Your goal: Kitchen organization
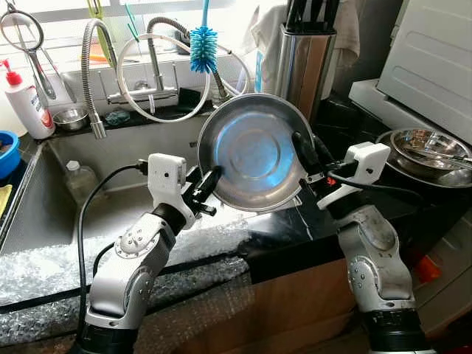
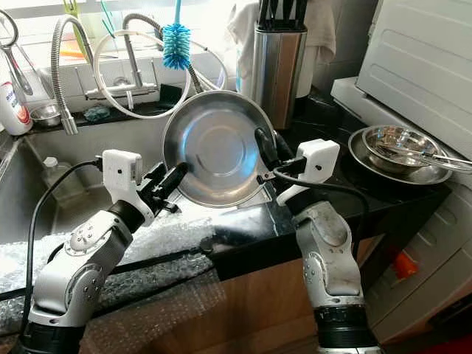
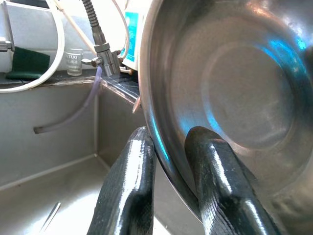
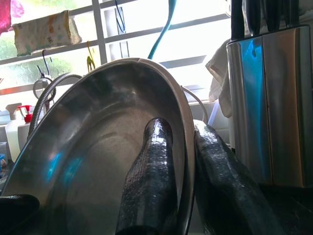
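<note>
I am holding the steel plate up on edge between both arms, its hollow face turned toward the head camera, above the front lip of the dark counter just beside the sink. My left end effector is pinching the rim at its lower left, one finger inside the dish and one behind; my right end effector is clamped the same way on the opposite rim, at the right. So the plate is lying straight between the two grips, held across its width. The stack of steel bowls is sitting well off to my right on the counter, nearer the right arm. I am judging that any hand-over or set-down there should go to the right arm, with the left letting go first.
</note>
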You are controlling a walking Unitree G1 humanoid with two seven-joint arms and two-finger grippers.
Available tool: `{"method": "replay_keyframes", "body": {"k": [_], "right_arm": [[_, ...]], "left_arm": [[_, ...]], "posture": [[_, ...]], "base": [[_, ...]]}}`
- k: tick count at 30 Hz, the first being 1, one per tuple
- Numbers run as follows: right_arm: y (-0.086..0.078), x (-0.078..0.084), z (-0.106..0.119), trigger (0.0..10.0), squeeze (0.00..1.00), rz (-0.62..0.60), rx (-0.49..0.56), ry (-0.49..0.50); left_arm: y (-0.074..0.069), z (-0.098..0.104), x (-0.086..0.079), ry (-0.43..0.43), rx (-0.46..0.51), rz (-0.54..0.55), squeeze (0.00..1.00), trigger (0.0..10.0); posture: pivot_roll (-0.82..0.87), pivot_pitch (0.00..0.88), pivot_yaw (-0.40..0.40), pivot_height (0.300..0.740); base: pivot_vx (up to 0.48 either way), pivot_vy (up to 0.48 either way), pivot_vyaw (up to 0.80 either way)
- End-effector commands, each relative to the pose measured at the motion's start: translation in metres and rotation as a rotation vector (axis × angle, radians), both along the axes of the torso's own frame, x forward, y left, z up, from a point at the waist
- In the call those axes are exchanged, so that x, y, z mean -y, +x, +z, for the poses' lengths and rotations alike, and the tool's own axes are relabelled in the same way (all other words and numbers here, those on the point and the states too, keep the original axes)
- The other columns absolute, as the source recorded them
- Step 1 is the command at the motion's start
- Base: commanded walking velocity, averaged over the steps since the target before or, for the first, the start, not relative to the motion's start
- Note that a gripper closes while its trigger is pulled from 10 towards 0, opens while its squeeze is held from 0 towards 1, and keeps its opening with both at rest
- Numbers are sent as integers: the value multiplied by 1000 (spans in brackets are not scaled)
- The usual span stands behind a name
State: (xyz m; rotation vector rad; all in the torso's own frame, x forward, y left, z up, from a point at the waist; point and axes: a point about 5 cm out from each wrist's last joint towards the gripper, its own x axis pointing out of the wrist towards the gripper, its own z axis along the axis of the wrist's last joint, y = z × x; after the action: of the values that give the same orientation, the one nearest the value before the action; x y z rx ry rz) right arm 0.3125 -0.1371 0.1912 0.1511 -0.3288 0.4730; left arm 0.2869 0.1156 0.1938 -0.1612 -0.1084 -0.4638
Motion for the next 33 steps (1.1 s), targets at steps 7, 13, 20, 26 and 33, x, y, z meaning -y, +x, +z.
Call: {"method": "replay_keyframes", "body": {"k": [7, 13, 20, 26, 33], "right_arm": [[2, -4, 7, 10000, 0, 11, 29, -3], [1, -5, 5, 10000, 0, 10, 26, -5], [1, -4, 5, 10000, 0, 10, 22, -3], [2, -4, 6, 10000, 1000, 14, 20, 6], [3, -2, 7, 10000, 1000, 4, 21, 17]], "left_arm": [[2, 5, -4, 26, 22, 16, 0, 0], [3, 6, -3, 24, 29, 9, 0, 0], [3, 6, -3, 25, 33, 5, 0, 0], [3, 6, -2, 21, 35, 2, 0, 0], [3, 5, -3, 23, 29, 7, 0, 0]], "posture": [[-179, 0, 10, 740], [-178, 0, 15, 740], [-184, 0, 18, 740], [-183, 0, 16, 740], [-177, 0, 14, 740]], "base": [[0, 0, 0], [0, 0, 0], [0, 0, 0], [0, 0, 0], [0, 0, 0]]}}
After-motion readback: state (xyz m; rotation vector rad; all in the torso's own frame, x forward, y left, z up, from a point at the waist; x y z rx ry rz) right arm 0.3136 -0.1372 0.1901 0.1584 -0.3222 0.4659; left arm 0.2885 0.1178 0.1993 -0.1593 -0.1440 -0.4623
